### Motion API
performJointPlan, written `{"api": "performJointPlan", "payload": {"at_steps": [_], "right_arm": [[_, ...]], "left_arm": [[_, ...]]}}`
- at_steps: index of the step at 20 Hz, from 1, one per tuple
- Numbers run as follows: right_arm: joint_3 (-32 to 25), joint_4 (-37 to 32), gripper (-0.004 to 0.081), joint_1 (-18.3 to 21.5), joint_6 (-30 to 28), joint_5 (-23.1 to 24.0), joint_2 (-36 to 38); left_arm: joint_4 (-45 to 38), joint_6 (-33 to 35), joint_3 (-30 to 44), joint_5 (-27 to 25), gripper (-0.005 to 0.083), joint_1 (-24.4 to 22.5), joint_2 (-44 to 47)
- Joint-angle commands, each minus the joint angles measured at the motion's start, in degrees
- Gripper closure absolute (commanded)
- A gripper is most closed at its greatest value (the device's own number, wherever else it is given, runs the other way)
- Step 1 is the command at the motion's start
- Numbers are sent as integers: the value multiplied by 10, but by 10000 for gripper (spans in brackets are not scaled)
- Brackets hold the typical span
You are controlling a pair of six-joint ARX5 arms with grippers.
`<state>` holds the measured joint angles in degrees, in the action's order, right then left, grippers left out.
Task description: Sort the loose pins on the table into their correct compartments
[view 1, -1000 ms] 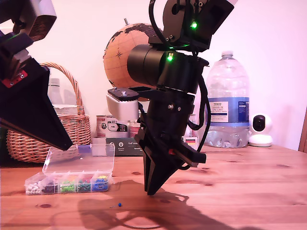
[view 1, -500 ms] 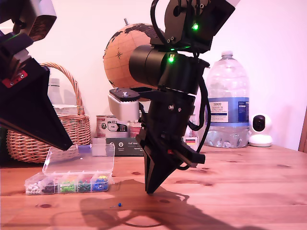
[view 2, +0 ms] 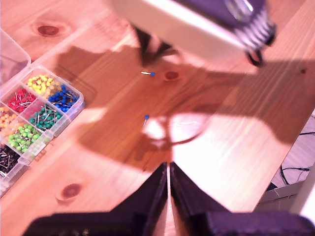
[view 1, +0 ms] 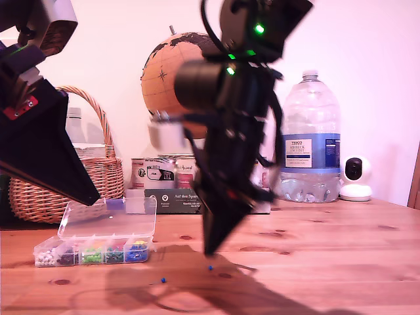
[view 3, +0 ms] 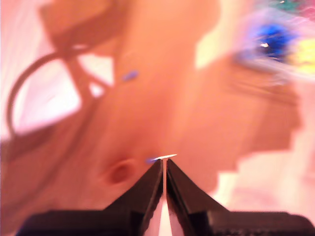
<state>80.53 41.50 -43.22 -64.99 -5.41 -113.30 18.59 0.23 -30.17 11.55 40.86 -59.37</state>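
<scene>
The pine table (view 1: pixel 341 256) carries everything. Behind my second gripper (view 1: pixel 211 249) stand a globe (view 1: pixel 164 65) and a big water bottle (view 1: pixel 314 141) whose blue label reads TESCO; a wicker basket (view 1: pixel 98 177) sits behind my first gripper (view 1: pixel 92 197). The clear compartment box (view 1: pixel 95 249) lies open just under my first gripper's tip. From that gripper's own camera its sections (view 2: pixel 37 115) hold yellow, blue, red, green-teal, orange, light green and black pins, each colour apart.

My second gripper's jaws are pressed together to a fine point, with a blue pin (view 3: pixel 160 158) right at their tips; its needle shows across them, but blur hides whether it is truly pinched. In the exterior view a blue speck (view 1: pixel 210 267) sits just below that tip. A second blue pin (view 1: pixel 163 279) lies on the wood between the box and my second gripper, well apart from both. My first gripper's jaws (view 2: pixel 169 172) are together too, holding nothing.
</scene>
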Motion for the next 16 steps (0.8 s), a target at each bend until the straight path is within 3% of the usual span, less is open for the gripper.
{"api": "performJointPlan", "payload": {"at_steps": [1,3,5,7,11,12,16], "right_arm": [[21,9,780,-3,19,-3,-10],[44,23,780,-3,25,-3,-10],[67,52,780,-2,71,1,-10],[83,91,780,-3,213,7,-10],[96,134,777,-2,598,12,-10],[96,141,760,1,662,9,-11],[96,165,664,4,741,-30,-13]], "left_arm": [[-5,2,8,2,794,1,-3],[-5,3,8,2,794,1,-3],[-5,2,8,2,794,1,-3],[-3,2,8,2,794,1,-3],[-3,2,8,3,794,1,-3],[-4,2,8,4,794,1,-3],[-5,2,8,15,794,1,-3]]}}
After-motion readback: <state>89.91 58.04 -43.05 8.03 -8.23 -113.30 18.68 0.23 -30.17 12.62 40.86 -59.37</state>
